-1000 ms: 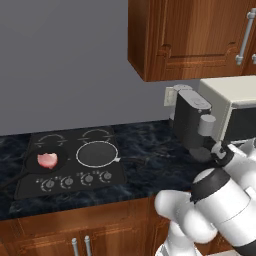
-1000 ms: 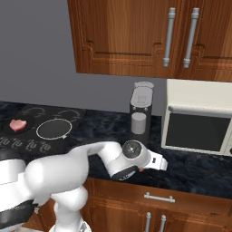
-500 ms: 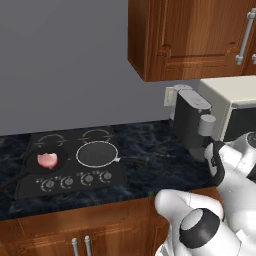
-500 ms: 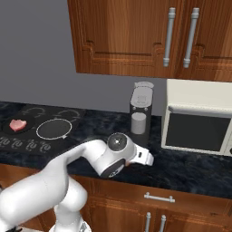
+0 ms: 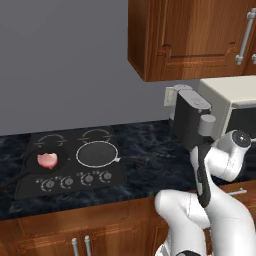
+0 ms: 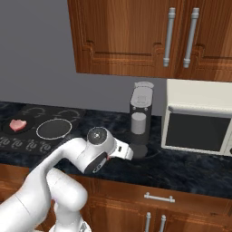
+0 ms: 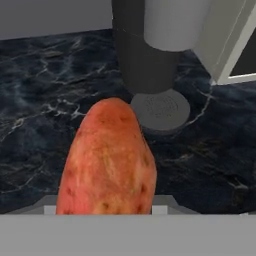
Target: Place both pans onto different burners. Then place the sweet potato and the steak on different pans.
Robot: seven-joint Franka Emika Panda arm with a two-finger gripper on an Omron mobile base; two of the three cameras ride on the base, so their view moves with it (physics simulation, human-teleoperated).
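Note:
A reddish-orange sweet potato (image 7: pixel 107 160) sits upright between the jaws of my gripper (image 7: pixel 107 202), which is shut on it above the dark counter; the potato hides the fingertips. In the right base view the gripper (image 6: pixel 128 153) points at the base of the coffee machine. Far to the left, the black pan (image 5: pixel 31 164) sits on the front left burner with the pink steak (image 5: pixel 47 159) in it. The silver-rimmed pan (image 5: pixel 96 153) sits empty on the front right burner. Both rear burners (image 5: pixel 97 133) are bare.
A dark coffee machine (image 6: pixel 141 115) stands right ahead of the hand, its round drip base (image 7: pixel 161 108) close by. A cream microwave (image 6: pixel 198 118) is to its right. Four knobs (image 5: pixel 77 180) line the cooktop front. Wooden cabinets (image 6: pixel 136 36) hang overhead.
The arm has swung, carrying the hand and sweet potato leftward along the counter, away from the microwave. The grip is unchanged. Pans and steak have not moved.

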